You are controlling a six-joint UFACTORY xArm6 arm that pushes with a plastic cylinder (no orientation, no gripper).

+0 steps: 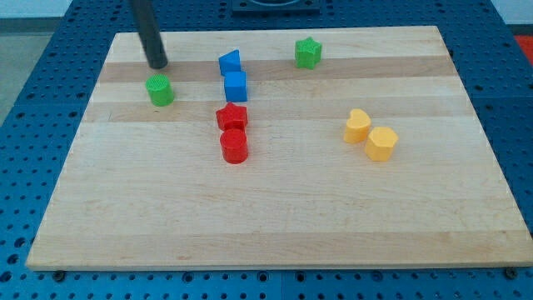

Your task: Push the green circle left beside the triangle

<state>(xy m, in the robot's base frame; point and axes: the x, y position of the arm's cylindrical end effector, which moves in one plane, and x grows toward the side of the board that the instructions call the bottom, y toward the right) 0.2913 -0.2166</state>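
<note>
Wooden board (275,225) lies flat on a blue perforated bench (33,100), filling most of the view. Dark rod (148,29) enters from the view's top near the board's top-left corner; my tip (157,66) rests on the board, just above the green circle (161,90) and slightly to its left, close but apparently not touching. The arm carries no fingers, so nothing is held. Green circle sits in the top-left part of the board, near the left edge and well left of the blue pair. Blue triangle (230,62), shape not fully certain, stands near the top edge, left of centre, with a blue cube (236,86) touching it just below. Red star (232,117) sits just below the cube, and a red cylinder (235,146) touches the star on its lower side. Green star (307,52) is near the top edge, right of centre, well apart from the others. Two yellow blocks sit together toward the right edge: yellow upper block (358,125) and yellow hexagon (382,143), touching.
</note>
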